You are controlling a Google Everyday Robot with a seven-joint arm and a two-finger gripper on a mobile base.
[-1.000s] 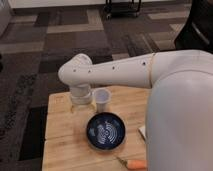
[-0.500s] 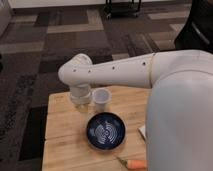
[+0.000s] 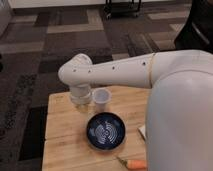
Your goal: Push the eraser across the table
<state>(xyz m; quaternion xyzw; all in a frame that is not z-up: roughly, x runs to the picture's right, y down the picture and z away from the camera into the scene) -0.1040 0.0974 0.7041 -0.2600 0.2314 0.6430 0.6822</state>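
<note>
The light wooden table [image 3: 64, 144] fills the lower half of the camera view. The eraser does not show; it is hidden or out of view. My white arm reaches from the right across the table's back edge and bends down at the back left. My gripper [image 3: 80, 99] is at the end of that downward wrist, high over the table's back left part, just left of a white cup.
A small white cup [image 3: 101, 96] stands next to the wrist. A dark blue bowl with white swirls [image 3: 105, 131] sits mid-table. A pale block [image 3: 142, 131] peeks out at the right by my arm. An orange carrot-like item [image 3: 134, 163] lies at the front. Patterned carpet lies beyond.
</note>
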